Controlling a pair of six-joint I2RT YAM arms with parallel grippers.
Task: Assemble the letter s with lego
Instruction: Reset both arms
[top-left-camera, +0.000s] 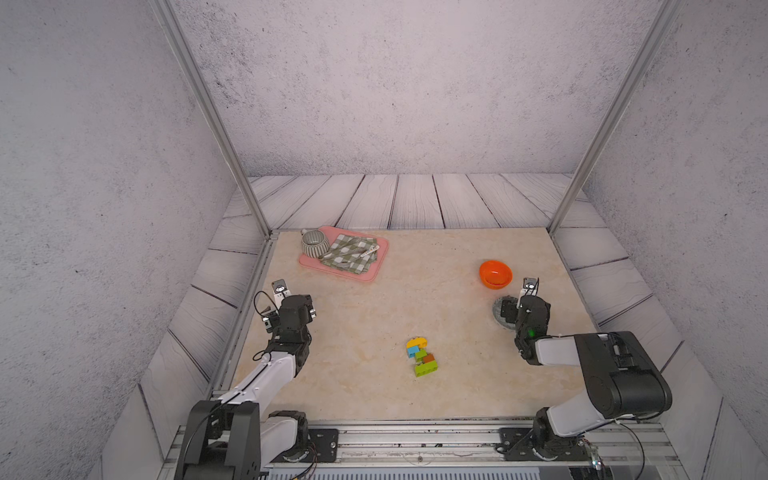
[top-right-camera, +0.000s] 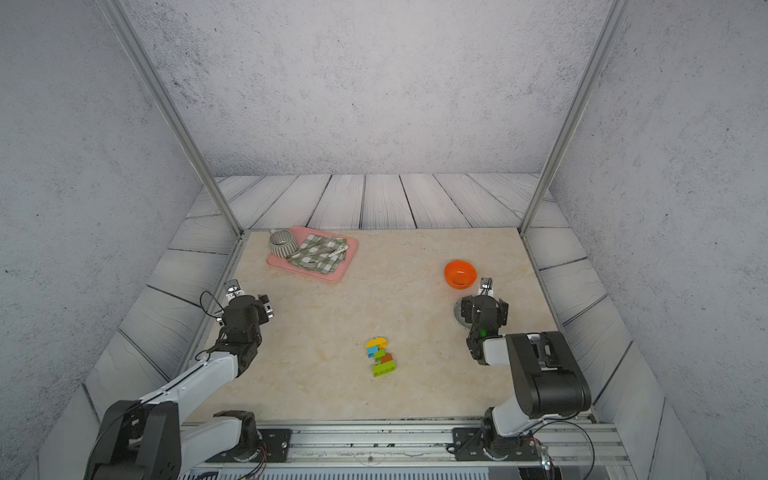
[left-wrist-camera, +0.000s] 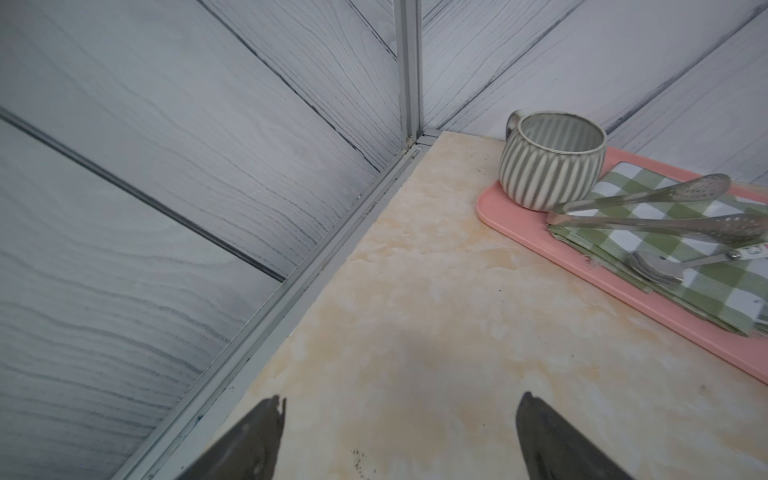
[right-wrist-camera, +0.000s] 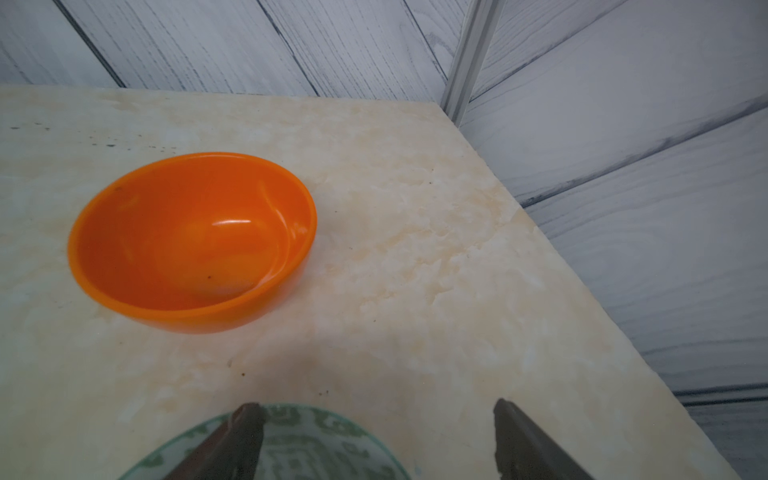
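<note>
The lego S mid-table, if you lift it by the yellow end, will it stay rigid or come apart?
Probably stiff: the lego S looks like hard plastic bricks pressed together. It may still break at a joint, since the bricks overlap only partly in the zigzag. Pushed, it should slide rather than roll, given its blocky shape lying on the table.

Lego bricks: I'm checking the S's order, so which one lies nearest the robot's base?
The long lime-green brick, at the stack's near end; the brown, small green, blue and yellow bricks lie farther back.
</note>
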